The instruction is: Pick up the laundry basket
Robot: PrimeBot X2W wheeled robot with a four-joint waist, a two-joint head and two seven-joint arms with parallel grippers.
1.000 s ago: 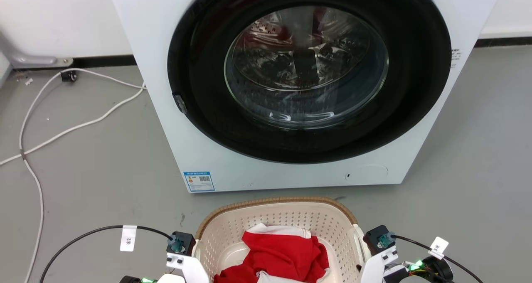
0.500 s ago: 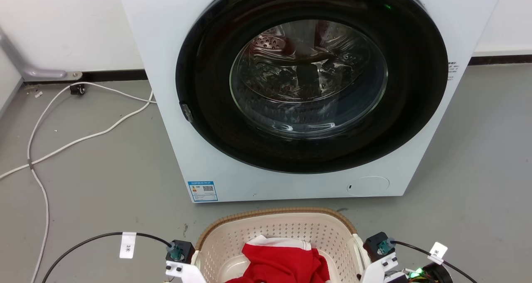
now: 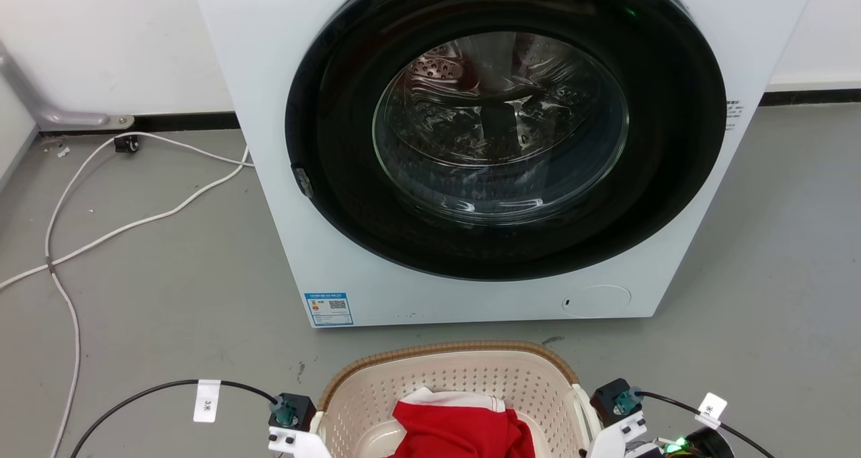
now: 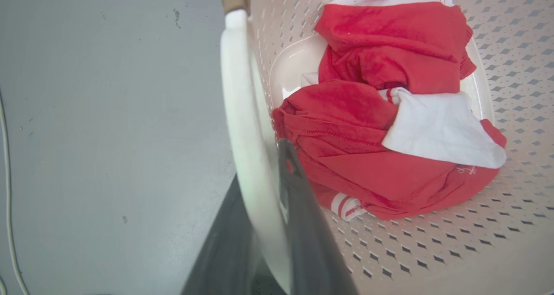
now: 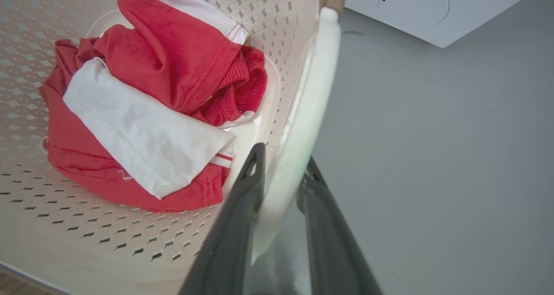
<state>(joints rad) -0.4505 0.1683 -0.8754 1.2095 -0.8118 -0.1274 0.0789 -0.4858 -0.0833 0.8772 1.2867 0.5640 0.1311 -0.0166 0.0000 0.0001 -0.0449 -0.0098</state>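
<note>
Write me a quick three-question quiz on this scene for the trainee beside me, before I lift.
1. True or false: the door of the washing machine stands open.
2. What lies in the laundry basket? A) a blue towel B) red and white clothes C) nothing
3. Fill in: the two fingers of the left gripper and of the right gripper each sit on either side of a white side ____ of the basket.

Key: 1 false, it is shut; 2 B; 3 handle.
</note>
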